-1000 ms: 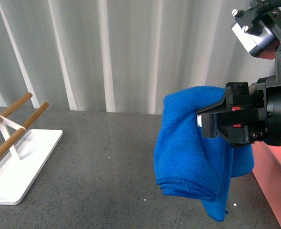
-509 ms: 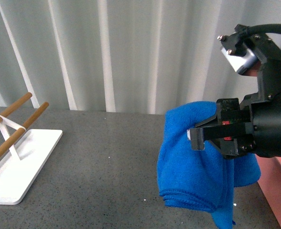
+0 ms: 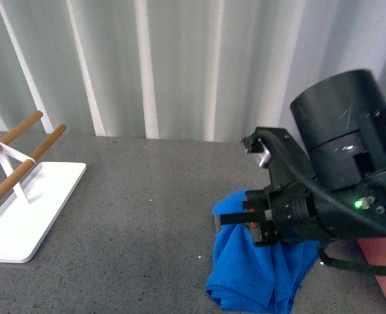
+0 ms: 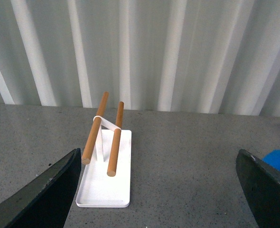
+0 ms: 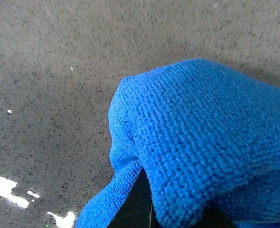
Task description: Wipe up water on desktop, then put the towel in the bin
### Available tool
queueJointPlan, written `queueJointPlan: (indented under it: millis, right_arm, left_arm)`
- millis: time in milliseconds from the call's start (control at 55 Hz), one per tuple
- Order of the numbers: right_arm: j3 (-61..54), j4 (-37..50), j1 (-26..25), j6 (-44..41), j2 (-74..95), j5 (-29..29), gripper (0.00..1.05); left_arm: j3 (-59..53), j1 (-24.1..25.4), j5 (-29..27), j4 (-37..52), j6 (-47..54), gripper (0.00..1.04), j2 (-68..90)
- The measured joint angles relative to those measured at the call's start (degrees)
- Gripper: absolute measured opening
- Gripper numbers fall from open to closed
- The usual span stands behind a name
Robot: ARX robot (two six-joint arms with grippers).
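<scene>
Below the right hand [image 3: 237,219], which grips the towel [image 3: 245,278], press the cloth flat on the counter [image 3: 134,209] and drag it across the bright wet patches [image 5: 7,186] nearby.

Bright, even, cool light fills the scene, and shadows are faint and soft. The pale ribbed wall [image 3: 147,65] shows gentle vertical bands of light and shade. The desktop [image 3: 134,216] looks matte and evenly lit in the front view. In the right wrist view small white glints [image 5: 7,186] blaze on it, and a dim shadow rings the towel [image 5: 201,133], whose weave is crisp. The right arm [image 3: 337,131] looms dark and slightly blurred. The left gripper [image 4: 157,156] has soft-edged, unfocused fingers [image 4: 50,190].
</scene>
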Motion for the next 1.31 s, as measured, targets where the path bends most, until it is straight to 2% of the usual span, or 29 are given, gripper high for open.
queueJointPlan:
  millis: [164,473,618,782,855,1018,1309]
  right_arm:
    - [-1.03,4.04,0.31,0.74,6.49,1.64,0.04]
    - [-0.87,6.25,-5.81,1.51,8.61,7.76,0.04]
    - [2.67,6.05,-7.85,1.33,10.93,10.56,0.04]
    - [7.69,6.23,-9.22,0.52,14.58,10.73,0.04]
    - [10.32,6.73,-9.68,0.11,16.41,9.6,0.04]
    - [16.09,10.12,-9.97,-2.16,20.37,2.45,0.04]
    - [25.31,6.1,-6.08,-4.35,24.2,-8.35,0.04]
  left_arm:
    - [0.0,0.0,0.0,0.0,0.0,0.98,0.0]
    - [0.0,-0.02,-0.02,0.0,0.0,0.98,0.0]
    - [0.0,0.0,-0.02,0.0,0.0,0.98,0.0]
    - [0.0,0.0,-0.02,0.0,0.0,0.98,-0.02]
    - [0.0,-0.02,-0.02,0.0,0.0,0.98,0.0]
    - [0.0,0.0,0.0,0.0,0.0,0.98,0.0]
    - [0.0,0.0,0.0,0.0,0.0,0.98,0.0]
